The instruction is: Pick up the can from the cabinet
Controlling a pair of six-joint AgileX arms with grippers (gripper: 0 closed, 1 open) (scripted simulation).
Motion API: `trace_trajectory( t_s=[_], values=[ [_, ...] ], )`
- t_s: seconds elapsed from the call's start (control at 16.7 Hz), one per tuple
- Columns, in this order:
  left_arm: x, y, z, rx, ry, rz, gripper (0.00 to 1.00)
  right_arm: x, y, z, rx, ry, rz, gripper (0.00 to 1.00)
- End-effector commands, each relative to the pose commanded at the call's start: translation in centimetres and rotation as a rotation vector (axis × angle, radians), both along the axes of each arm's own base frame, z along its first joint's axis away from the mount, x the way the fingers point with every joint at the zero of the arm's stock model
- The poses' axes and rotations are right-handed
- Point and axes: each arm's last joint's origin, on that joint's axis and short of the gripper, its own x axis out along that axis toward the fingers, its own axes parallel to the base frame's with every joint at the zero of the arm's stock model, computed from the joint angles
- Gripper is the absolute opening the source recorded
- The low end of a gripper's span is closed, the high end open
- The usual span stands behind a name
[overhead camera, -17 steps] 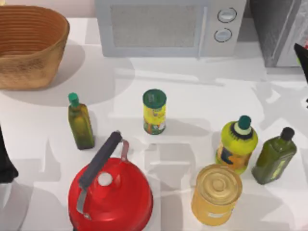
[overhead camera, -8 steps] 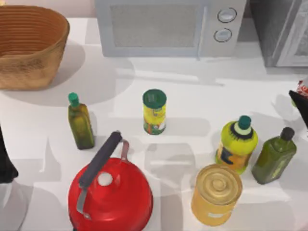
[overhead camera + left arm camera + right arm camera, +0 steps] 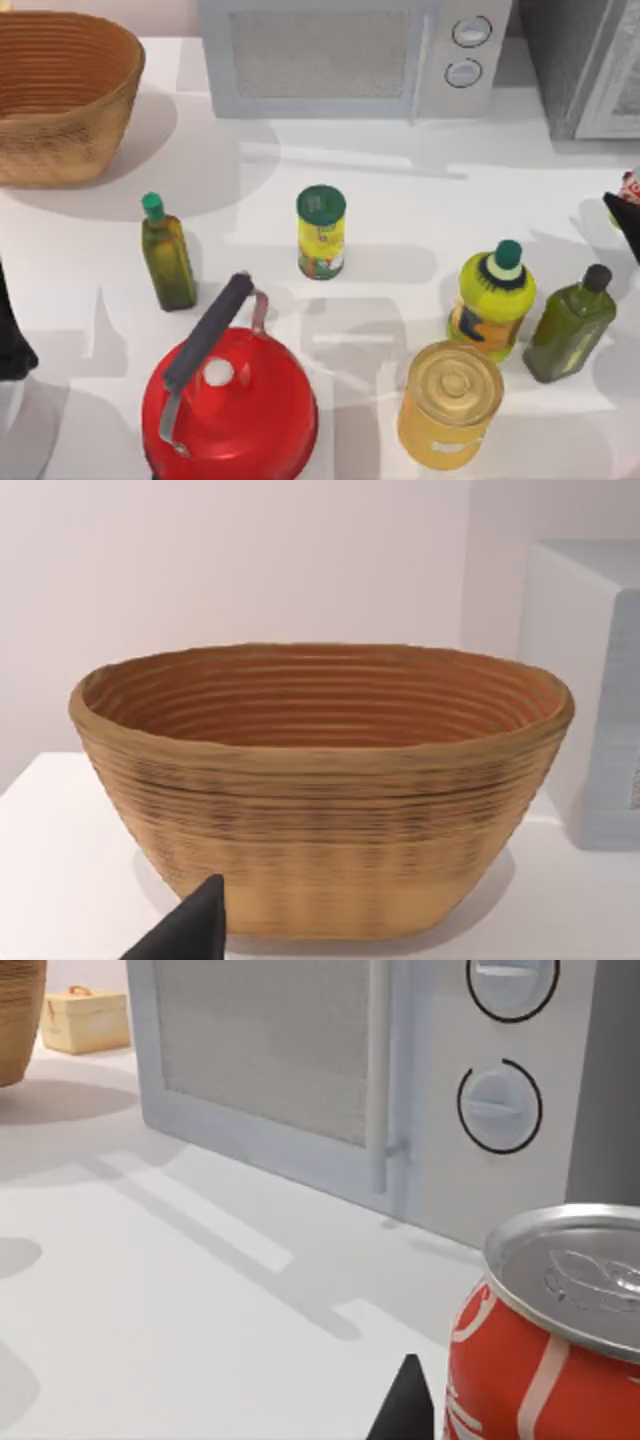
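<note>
At the top view's right edge, right gripper holds the can, already out of the cabinet; I'd lift it steadily. Right wrist view adds its silver lid, fingers apparently closed on it. Left gripper is parked facing the basket, fingers unclear.

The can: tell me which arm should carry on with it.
Right. The can sits right at the right gripper, at the table's right edge below the cabinet; the left arm is parked at the far left edge.
</note>
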Motion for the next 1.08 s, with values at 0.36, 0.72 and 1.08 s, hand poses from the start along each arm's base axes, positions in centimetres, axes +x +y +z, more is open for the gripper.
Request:
trace_trajectory(
  t_s=[0.36, 0.72, 1.08],
  values=[
    [0.0, 0.0, 0.0, 0.000, 0.000, 0.000, 1.00, 3.0, 2.9, 5.8, 0.071, -0.126, 0.077, 0.00],
    [0.0, 0.0, 0.0, 0.000, 0.000, 0.000, 1.00, 4.6, 5.0, 9.8, 0.128, -0.209, 0.126, 0.00],
    [0.0, 0.0, 0.0, 0.000, 0.000, 0.000, 1.00, 2.8, 2.8, 2.4, 0.037, -0.056, 0.038, 0.00]
  ],
)
